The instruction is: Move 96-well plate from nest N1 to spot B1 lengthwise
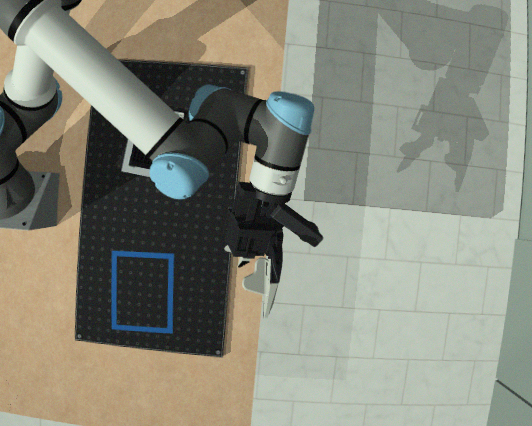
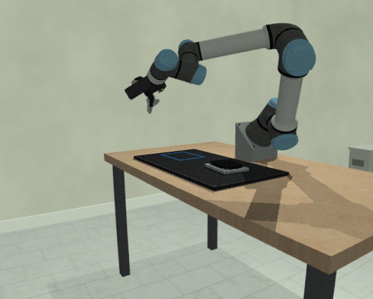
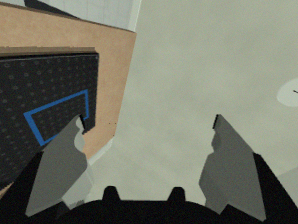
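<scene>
The dark 96-well plate (image 2: 226, 163) sits in the grey plate nest N1 (image 2: 229, 171) (image 1: 128, 168) on the black perforated board (image 1: 202, 300) (image 2: 198, 175) (image 3: 30, 75). In the top view the arm hides most of the nest and the plate. The blue taped outline B1 (image 1: 143, 255) (image 2: 168, 157) (image 3: 56, 103) lies empty at the board's other end. My gripper (image 1: 264, 295) (image 2: 151, 105) (image 3: 148, 115) is open and empty. It hangs high in the air, out past the table's edge and tilted towards the wall, far from the plate.
The board lies on a wooden table (image 1: 32, 375) (image 2: 303, 217) (image 3: 110, 60). The arm's grey base (image 1: 32, 205) (image 2: 245, 140) is mounted at the table's back edge. A grey cabinet (image 2: 367, 158) stands behind the table on the right. Tiled floor lies below the gripper.
</scene>
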Tool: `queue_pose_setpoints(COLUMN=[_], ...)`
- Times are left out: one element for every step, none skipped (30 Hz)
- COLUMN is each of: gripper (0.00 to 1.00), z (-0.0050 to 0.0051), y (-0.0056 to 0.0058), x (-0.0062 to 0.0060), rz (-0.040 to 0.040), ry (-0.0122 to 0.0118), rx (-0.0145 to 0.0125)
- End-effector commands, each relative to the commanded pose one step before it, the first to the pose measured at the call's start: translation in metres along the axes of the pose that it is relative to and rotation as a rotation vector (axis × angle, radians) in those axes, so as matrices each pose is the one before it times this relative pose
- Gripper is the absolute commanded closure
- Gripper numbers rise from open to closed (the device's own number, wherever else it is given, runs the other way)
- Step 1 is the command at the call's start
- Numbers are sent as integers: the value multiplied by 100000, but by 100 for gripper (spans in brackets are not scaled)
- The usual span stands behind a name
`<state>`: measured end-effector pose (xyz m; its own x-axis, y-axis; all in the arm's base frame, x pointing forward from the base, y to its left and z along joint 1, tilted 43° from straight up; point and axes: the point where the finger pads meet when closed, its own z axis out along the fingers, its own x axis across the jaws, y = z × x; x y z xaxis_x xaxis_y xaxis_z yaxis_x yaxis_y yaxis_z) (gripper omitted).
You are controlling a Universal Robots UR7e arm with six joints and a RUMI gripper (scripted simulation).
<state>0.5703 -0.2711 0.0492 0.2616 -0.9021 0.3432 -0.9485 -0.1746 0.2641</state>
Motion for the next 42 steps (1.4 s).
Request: queue_pose_setpoints(gripper=[0,0,0,0,0,0,0,0,0,0,0,0,0,0,0,0,0,0,0,0,0,0,0,0,0,0,0,0,0,0,0,0,0,0,0,0,0,0,0,0,0,0], z=[-29,0,0,0,0,0,0,0,0,0,0,0,0,0,0,0,0,8,-53,-47,-39,-5,1,-44,-37,-31,-21,-6,1,1,-34,-27,0,0,-18,-11,-4,1,-23,-16,-10,0], y=[16,0,0,0,0,0,0,0,0,0,0,0,0,0,0,0,0,469,306,316,328,53,1,312,322,332,344,131,1,1,336,346,0,0,357,366,181,1,360,369,377,388], x=[75,0,0,0,0,0,0,0,0,0,0,0,0,0,0,0,0,-426,-392,-384,-376,-59,0,-389,-381,-373,-364,-136,0,0,-369,-360,0,0,-351,-341,-166,0,-347,-338,-328,-316], rz=[118,0,0,0,0,0,0,0,0,0,0,0,0,0,0,0,0,2898,2710,2710,411,0,0,2703,2703,2703,495,0,0,0,2717,2717,0,0,2717,618,0,0,2731,2731,2731,738], ry=[66,0,0,0,0,0,0,0,0,0,0,0,0,0,0,0,0,-2139,-1923,-1923,-292,0,0,-1949,-1949,-1948,-357,0,0,0,-1930,-1930,0,0,-1930,-439,0,0,-1901,-1901,-1900,-514], rx=[54,0,0,0,0,0,0,0,0,0,0,0,0,0,0,0,0,112,261,260,39,0,0,89,89,89,16,1,1,1,-62,-62,0,0,-61,-15,0,0,-208,-208,-208,-57])
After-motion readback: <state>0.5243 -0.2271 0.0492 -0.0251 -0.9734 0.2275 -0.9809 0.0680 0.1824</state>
